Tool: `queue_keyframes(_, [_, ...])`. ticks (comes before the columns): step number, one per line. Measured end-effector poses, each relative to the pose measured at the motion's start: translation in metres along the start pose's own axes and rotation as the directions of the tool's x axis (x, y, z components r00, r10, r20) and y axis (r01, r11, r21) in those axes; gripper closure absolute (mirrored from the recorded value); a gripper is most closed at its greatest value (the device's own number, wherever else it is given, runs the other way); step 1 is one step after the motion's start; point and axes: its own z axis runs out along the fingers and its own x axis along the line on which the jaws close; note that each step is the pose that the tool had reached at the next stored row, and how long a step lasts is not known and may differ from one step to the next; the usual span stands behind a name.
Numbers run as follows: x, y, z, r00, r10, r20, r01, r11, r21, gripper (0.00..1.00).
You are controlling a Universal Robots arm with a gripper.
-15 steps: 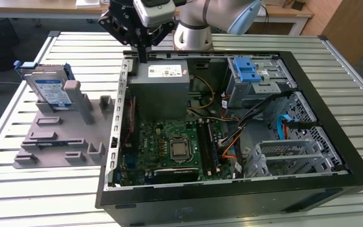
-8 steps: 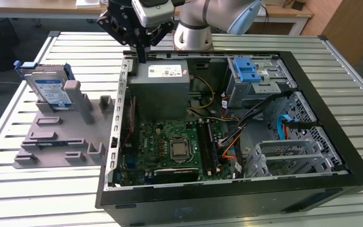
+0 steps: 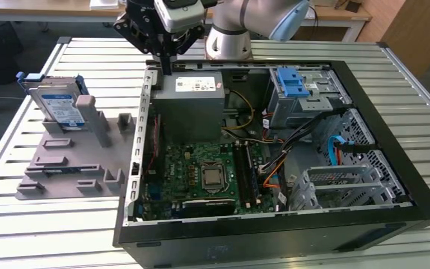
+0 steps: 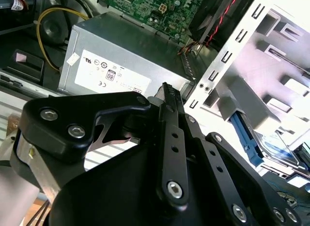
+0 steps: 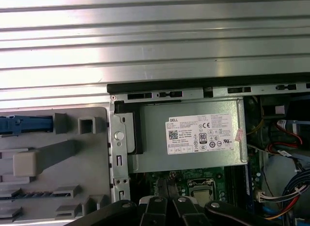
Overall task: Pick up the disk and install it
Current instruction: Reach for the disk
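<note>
The gripper (image 3: 166,67), closed on nothing as I read it, hangs above the power-supply box (image 3: 192,98), while the disk (image 3: 56,106) stands upright in its grey holder (image 3: 62,168) by the edge of the worktop (image 3: 43,230) on the exterior view's left, presumably presenting its edges for grasping.

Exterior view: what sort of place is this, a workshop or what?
Likely a robotics lab bench for computer assembly: an open desktop computer case lies on a slatted metal table, the disk stands in a grey fixture beside it, and the gripper hangs by the power supply.
</note>
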Motion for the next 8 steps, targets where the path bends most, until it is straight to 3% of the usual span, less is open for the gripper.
queue_keyframes(8, [0.0019,-0.0002,0.0002,1.0000,0.000,0.0000,0.000,1.0000,0.0000,0.89])
